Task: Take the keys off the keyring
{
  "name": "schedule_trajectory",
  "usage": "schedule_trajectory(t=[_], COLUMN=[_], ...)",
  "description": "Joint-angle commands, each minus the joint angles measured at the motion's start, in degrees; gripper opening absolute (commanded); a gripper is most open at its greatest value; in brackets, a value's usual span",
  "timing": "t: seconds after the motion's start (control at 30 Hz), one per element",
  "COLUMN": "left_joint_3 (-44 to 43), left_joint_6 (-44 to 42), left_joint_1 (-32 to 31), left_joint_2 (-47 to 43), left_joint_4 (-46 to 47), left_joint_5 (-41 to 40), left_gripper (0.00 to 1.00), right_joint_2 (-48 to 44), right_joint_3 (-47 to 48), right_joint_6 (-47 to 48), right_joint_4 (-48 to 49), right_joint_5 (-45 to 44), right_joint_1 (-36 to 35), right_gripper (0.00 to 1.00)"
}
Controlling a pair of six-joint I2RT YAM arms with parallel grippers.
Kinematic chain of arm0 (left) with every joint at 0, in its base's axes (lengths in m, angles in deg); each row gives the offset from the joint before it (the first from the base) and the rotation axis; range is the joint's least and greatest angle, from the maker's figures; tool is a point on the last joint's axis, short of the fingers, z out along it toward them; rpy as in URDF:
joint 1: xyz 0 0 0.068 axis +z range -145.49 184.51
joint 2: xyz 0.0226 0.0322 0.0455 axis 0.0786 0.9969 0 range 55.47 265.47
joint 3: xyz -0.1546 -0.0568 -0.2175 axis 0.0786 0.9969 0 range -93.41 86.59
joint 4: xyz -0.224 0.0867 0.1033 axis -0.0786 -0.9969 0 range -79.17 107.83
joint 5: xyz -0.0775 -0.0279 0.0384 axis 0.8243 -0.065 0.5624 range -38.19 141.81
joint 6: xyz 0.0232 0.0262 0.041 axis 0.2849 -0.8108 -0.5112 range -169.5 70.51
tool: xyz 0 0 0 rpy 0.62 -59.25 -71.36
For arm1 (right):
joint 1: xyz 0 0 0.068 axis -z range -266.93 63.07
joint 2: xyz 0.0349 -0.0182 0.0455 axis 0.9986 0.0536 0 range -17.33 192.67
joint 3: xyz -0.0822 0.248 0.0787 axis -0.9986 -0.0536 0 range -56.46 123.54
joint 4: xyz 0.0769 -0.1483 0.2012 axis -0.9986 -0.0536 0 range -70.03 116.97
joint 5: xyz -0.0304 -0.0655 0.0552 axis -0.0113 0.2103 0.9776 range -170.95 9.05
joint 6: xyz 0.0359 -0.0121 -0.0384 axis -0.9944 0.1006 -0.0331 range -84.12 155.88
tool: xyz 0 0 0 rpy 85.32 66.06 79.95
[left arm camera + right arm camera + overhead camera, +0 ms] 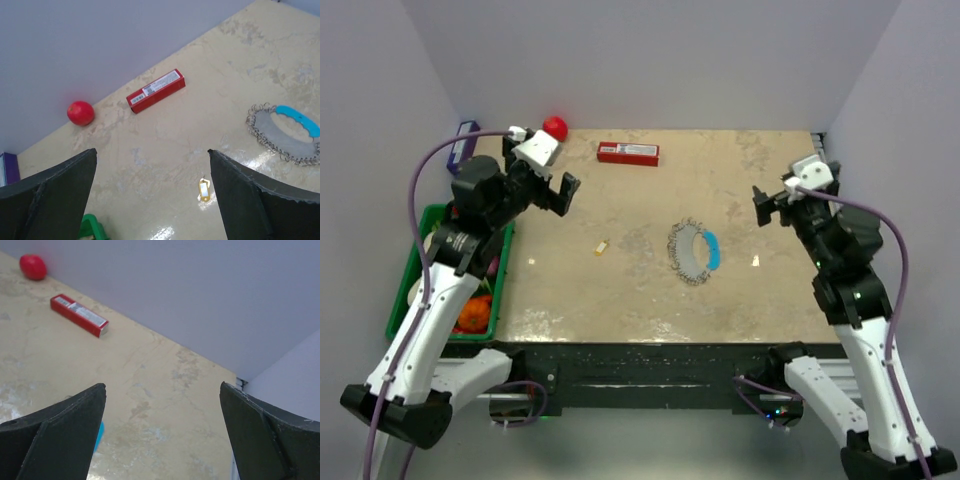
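Lying loose on the table (770, 150), the one key (602, 246) I can make out is a tiny brass-yellow piece, well apart from the keyring (695, 250) and not touching it. The keyring sits to its right as a floppy loop of silvery links, with its light-blue segment (713, 250) on the side away from the key. From where I stand the separating looks done for this key, though I can't tell whether anything else hides among the links. If another piece does turn up, I'd say the tidy way is to pin the ring by the blue segment, which looks like the firmest part to hold. The small piece can then be drawn off slowly, so the limp chain doesn't bunch up or skid on the glossy top. The left gripper (558, 192) hangs above the far left of the table with its jaws spread wide and nothing between them. The key lies nearer the front and a little to its right, and in its wrist view the key sits low, just inside the right finger. The right gripper (770, 207) is likewise spread and empty, off to the right of the ring. The red box (627, 153) and red ball (554, 127) rest by the back wall, out of the way.
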Motion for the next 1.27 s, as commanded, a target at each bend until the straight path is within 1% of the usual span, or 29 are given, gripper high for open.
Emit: schedule_trajectory(t=[0.0, 0.03, 0.1, 0.17, 0.3, 0.47, 0.97, 1.13, 1.2, 1.23], left_joint_3=[3.5, 4.5, 6.6, 7.1, 8.4, 7.3, 8.7, 9.2, 9.2, 9.0], left_joint_6=[2.5, 2.5, 2.2, 1.6, 2.0, 2.2, 2.3, 2.3, 2.5, 2.8], left_joint_1=[0.5, 0.6, 1.0, 1.5, 2.6, 2.8, 2.8, 2.8, 2.8, 2.8], left_joint_2=[-5.3, -7.7, -9.4, -10.3, -11.1, -10.7, -10.8, -10.7, -10.7, -10.8], left_joint_4=[2.9, 3.3, 4.6, 4.5, 5.5, 5.0, 5.9, 6.2, 6.2, 6.4], left_joint_5=[0.4, 0.0, -1.4, -2.2, -1.1, -0.9, -0.9, -0.7, -1.0, -1.6], left_gripper=[0.99, 0.99, 0.99, 0.99, 0.99, 0.99, 0.99, 0.96, 0.96, 0.98], right_joint_2=[-4.0, -5.8, -6.5, -8.1, -9.6, -10.2, -9.9, -10.1, -10.1, -10.1], right_joint_3=[-1.7, -3.6, -4.5, -6.2, -8.5, -8.2, -7.6, -8.0, -8.0, -8.0], right_joint_6=[-4.5, -4.5, -5.1, -5.2, -5.9, -6.6, -8.0, -8.0, -8.1, -8.1], right_joint_4=[1.0, 1.8, 1.1, 1.0, 1.1, 0.5, 0.5, 0.5, 0.5, 0.6], right_joint_5=[-10.4, -10.4, -10.3, -10.1, -10.9, -11.1, -11.0, -10.9, -10.9, -11.0], right_joint_1=[0.1, 0.1, 0.2, 0.2, 0.2, 0.2, 0.1, 0.2, 0.1, 0.2], right_gripper=[0.99, 0.99, 0.99, 0.99, 0.99, 0.99, 0.99, 0.99, 0.99, 0.99])
